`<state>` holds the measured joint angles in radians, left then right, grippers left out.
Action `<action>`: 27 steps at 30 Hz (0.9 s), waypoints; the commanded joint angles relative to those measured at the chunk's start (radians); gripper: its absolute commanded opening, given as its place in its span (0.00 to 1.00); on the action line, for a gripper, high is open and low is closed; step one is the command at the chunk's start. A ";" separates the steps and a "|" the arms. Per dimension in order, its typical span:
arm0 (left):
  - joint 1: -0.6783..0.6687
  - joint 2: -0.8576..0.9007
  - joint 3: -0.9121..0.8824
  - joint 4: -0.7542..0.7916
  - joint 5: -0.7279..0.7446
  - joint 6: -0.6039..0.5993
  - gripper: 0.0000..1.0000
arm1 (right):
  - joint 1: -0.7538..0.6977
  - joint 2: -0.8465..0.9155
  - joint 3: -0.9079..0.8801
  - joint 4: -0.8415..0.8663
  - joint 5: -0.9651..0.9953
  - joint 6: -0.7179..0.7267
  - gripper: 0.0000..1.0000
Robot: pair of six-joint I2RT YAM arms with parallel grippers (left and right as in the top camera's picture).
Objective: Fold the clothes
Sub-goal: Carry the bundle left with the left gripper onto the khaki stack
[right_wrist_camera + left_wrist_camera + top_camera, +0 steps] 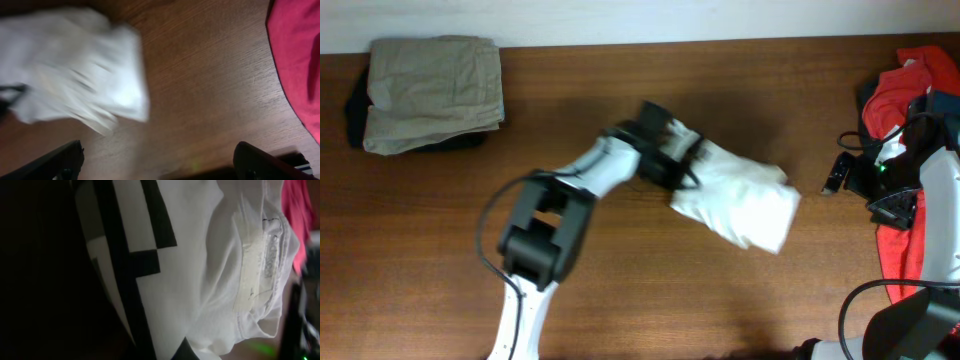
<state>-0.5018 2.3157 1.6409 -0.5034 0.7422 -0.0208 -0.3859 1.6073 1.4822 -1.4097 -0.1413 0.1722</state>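
Note:
The clothes, a white shirt [745, 200], lie bunched in a partly folded heap at the middle of the wooden table. My left gripper [670, 158] is at the heap's left end, shut on the shirt. The left wrist view is filled by the white fabric [200, 280], with its neck label [252, 270] showing. My right gripper [865, 188] hovers near the table's right edge, apart from the shirt. Its fingers [65, 160] stand wide open over bare wood, and the shirt [75, 70] appears blurred ahead of them to the left.
Folded khaki trousers [430, 90] rest on a dark item at the back left corner. A bright red garment [910, 80] lies at the right edge beside the right arm, and it also shows in the right wrist view [295, 50].

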 commanded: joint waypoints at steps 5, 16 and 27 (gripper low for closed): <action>0.438 0.013 0.019 0.001 -0.137 -0.021 0.01 | -0.007 -0.004 0.013 -0.004 -0.009 -0.012 0.99; 0.661 0.013 0.019 0.013 -0.137 -0.009 0.99 | -0.007 -0.004 0.013 -0.004 -0.009 -0.012 0.99; 0.512 0.080 0.019 0.104 -0.137 -0.010 0.81 | -0.007 -0.004 0.013 0.000 -0.010 -0.011 0.99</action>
<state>0.0650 2.3184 1.6798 -0.3965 0.6270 -0.0380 -0.3859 1.6073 1.4822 -1.4078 -0.1413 0.1715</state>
